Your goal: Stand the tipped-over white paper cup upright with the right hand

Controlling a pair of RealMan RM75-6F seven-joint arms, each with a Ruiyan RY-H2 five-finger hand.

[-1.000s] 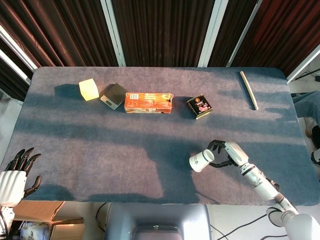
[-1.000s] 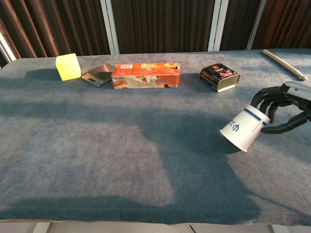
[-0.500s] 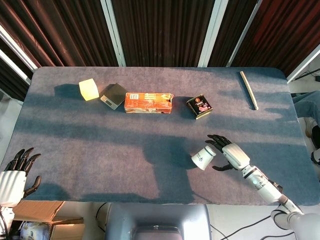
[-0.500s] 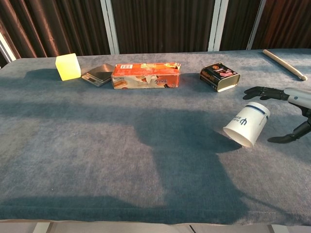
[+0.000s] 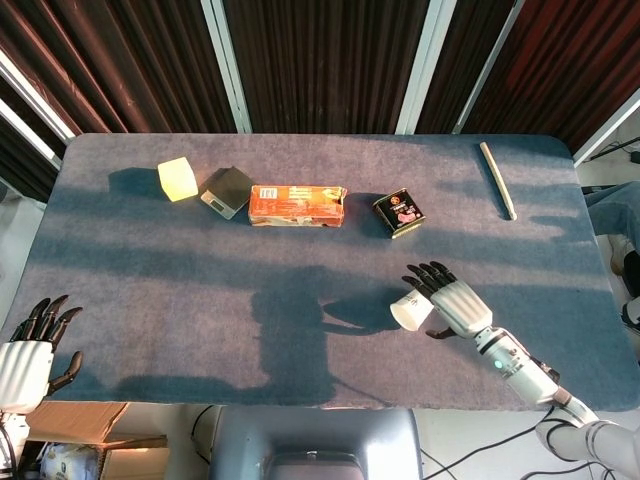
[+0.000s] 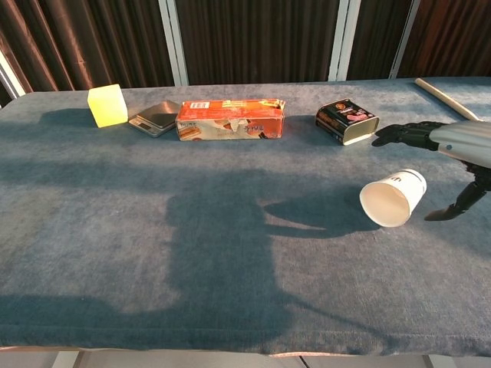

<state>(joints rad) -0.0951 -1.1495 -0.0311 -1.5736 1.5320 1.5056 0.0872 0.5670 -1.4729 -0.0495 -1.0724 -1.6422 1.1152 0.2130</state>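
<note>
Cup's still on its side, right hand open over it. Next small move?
Probably lower the right hand and close the fingers and thumb around the cup. The cup lies tipped, mouth toward the camera, with fingers spread above it and thumb beside it, nothing gripping yet.

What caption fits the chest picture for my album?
Robot's right hand hovers open over a tipped white paper cup on the grey table.
</note>
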